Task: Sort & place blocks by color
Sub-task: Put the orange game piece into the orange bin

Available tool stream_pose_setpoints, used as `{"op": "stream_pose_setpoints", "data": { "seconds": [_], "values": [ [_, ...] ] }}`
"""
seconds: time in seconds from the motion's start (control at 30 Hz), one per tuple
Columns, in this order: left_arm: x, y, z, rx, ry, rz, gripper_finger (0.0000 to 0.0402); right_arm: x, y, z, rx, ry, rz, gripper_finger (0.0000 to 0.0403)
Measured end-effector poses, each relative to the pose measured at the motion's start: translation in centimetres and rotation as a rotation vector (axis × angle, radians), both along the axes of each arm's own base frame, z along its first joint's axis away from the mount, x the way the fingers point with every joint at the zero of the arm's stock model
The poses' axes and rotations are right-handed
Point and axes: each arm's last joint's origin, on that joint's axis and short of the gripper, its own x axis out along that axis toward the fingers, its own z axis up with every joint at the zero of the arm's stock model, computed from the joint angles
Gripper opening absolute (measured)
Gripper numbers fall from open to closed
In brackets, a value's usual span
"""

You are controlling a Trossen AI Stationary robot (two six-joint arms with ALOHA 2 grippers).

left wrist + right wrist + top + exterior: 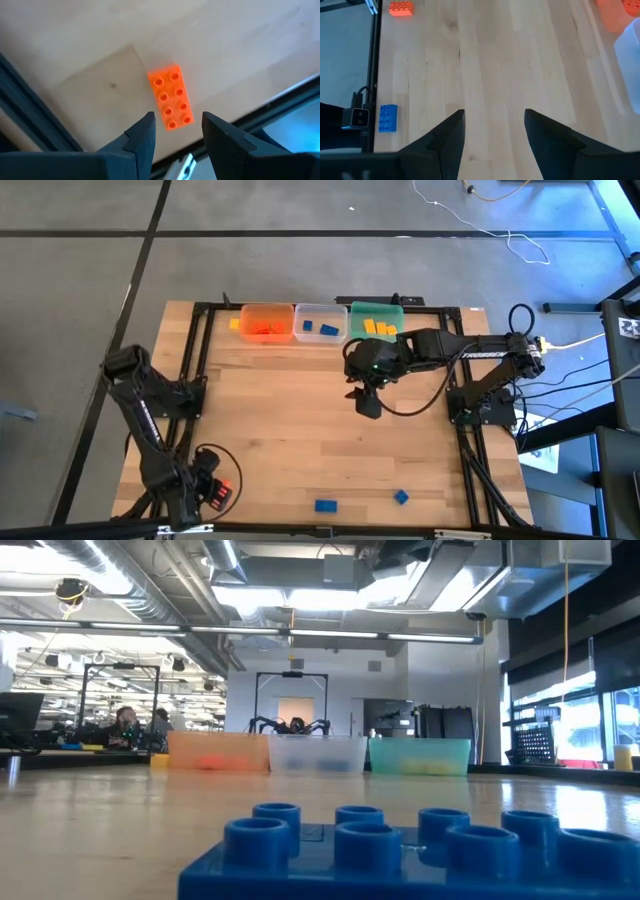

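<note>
3 tubs sit in a row at the table's far edge — orange tub (266,322) with orange pieces inside, clear tub (319,323) holding 2 blue ones, green tub (376,321) holding yellow. 2 blue blocks lie loose near the front edge: a flat one (326,505) and, a little to its right, a second blue block (401,497), tilted. 1 yellow block (234,324) rests just beside the orange tub, outside it. Right gripper (368,402) hangs over the middle of the wooden table (280,420), in front of the tubs, its fingers (447,135) spread wide with bare wood between them — nothing held. Left gripper (177,131) is low at the front-left corner, pointing down at an orange block (171,96) lying studs-up by the table's metal frame; its fingers (145,135) are parted, the block just beyond the tips, not touched. From table level, blue studs fill the foreground.
</note>
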Motion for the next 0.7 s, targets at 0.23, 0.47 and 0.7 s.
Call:
{"op": "stream_pose_setpoints", "data": {
  "seconds": [0.23,0.47,0.7],
  "values": [
    [0.7,-1.2,-1.7,-0.010,-0.005,0.005,0.0152,0.0,0.0,0.0,-0.010,0.000,-0.007,0.0204],
    [1.4,-1.4,-3.6,0.057,0.019,0.024,0.0152,0.0,0.0,0.0,-0.010,0.001,-0.008,0.0204],
    [1.5,-1.8,-5.1,0.086,0.078,0.018,0.0152,0.0,-0.1,0.0,-0.012,0.001,-0.010,0.0204]
  ]
}}
